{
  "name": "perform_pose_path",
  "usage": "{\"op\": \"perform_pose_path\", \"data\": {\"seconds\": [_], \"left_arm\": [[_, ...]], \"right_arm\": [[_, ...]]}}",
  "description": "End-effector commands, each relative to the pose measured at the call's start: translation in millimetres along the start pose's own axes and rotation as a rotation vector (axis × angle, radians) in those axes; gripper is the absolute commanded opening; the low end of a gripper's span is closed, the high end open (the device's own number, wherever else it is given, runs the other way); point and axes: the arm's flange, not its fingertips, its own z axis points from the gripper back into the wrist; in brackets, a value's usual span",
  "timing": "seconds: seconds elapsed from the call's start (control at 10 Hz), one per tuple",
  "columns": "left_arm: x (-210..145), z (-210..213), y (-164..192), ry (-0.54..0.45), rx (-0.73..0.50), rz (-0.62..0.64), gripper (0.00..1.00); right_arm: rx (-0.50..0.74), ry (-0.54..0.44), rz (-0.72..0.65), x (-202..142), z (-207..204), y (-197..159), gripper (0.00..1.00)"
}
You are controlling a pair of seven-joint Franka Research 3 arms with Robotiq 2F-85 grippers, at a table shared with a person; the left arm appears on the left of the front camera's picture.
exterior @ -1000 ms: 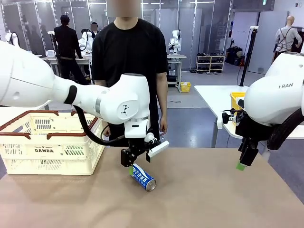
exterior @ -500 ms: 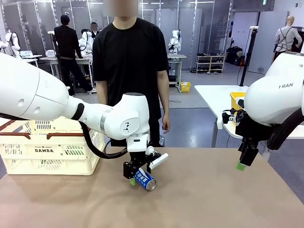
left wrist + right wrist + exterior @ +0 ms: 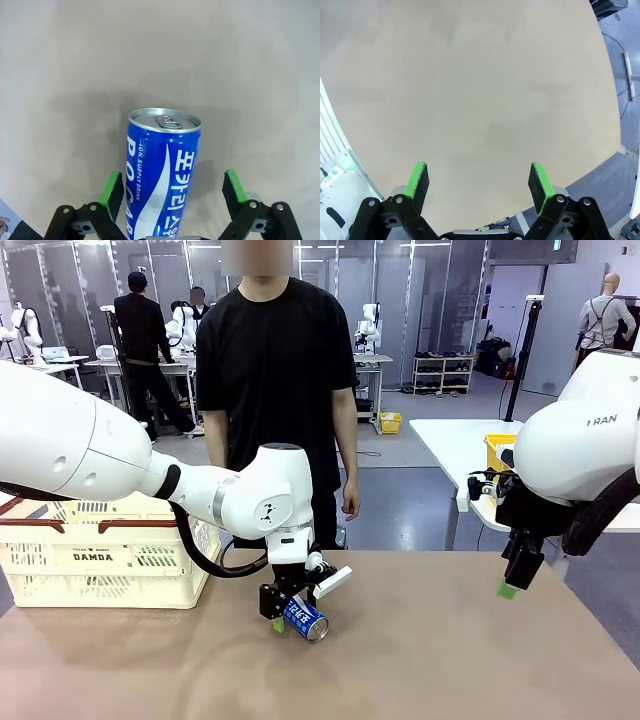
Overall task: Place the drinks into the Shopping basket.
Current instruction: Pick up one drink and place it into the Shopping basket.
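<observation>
Front view is showing the blue can lying on its side on the tabletop, not yet in the Shopping basket. The left gripper jaws are sitting wide open around it, not squeezing. The right gripper is hanging open, holding nothing.

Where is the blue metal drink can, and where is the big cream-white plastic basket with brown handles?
Blue metal drink can (image 3: 162, 175), left wrist view, on its printed side.
Cream-white plastic basket with brown handles (image 3: 95, 558), front view, on its lettered front wall.
</observation>
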Motion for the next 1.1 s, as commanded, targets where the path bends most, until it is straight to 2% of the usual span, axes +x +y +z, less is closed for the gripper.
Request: {"op": "perform_pose_path", "data": {"seconds": [0.0,0.2,0.4,0.6,0.7,0.8,0.9,1.0], "left_arm": [[-0.6,-2.1,7.7,0.013,0.009,-0.012,1.00],[-2.8,-1.5,9.4,0.006,0.026,-0.025,1.00],[-3.2,1.9,8.3,-0.005,0.037,-0.032,0.89],[-4.5,1.8,7.9,-0.013,0.024,-0.040,0.74],[-5.1,0.7,7.8,-0.015,0.014,-0.041,0.63],[-4.9,0.7,7.1,-0.017,0.011,-0.045,0.56],[-5.6,0.9,6.2,-0.019,0.007,-0.045,0.43],[-6.3,1.4,5.0,-0.023,0.006,-0.040,0.37]], "right_arm": [[0.002,0.003,0.000,-0.5,0.8,-0.5,1.00],[0.002,0.003,0.000,-0.5,0.8,-0.5,1.00],[0.002,0.003,0.000,-0.5,0.8,-0.5,1.00],[0.002,0.003,0.000,-0.5,0.8,-0.5,1.00],[0.002,0.003,0.000,-0.5,0.8,-0.5,1.00],[0.002,0.003,0.000,-0.5,0.8,-0.5,1.00],[0.002,0.003,0.000,-0.5,0.8,-0.5,1.00],[0.002,0.003,0.000,-0.5,0.8,-0.5,1.00]]}}
